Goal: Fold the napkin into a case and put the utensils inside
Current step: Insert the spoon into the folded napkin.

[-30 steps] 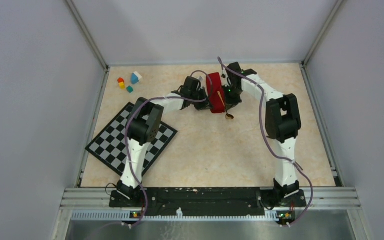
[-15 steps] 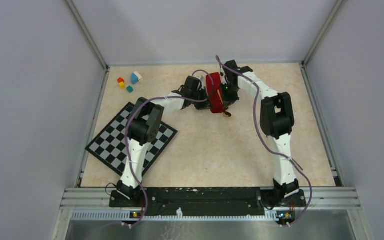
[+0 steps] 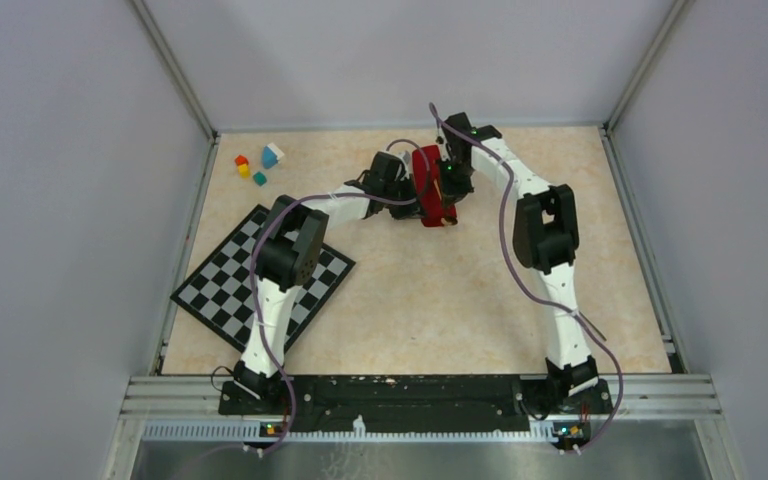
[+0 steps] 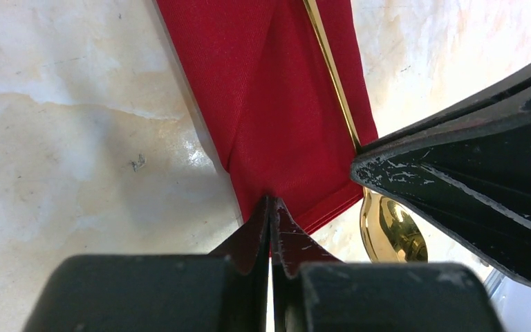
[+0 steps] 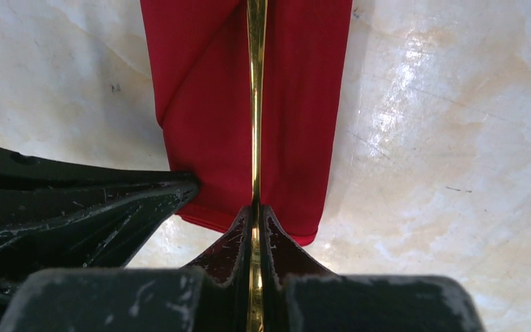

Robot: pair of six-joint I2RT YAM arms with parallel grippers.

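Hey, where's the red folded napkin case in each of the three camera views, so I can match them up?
Top external: the red case sits at the far middle of the table.
Left wrist: it fills the upper middle, running down to the fingertips.
Right wrist: it is at top centre, with the spoon handle lying along it.
Shared landmark: the left hand, closed at the case's near end.
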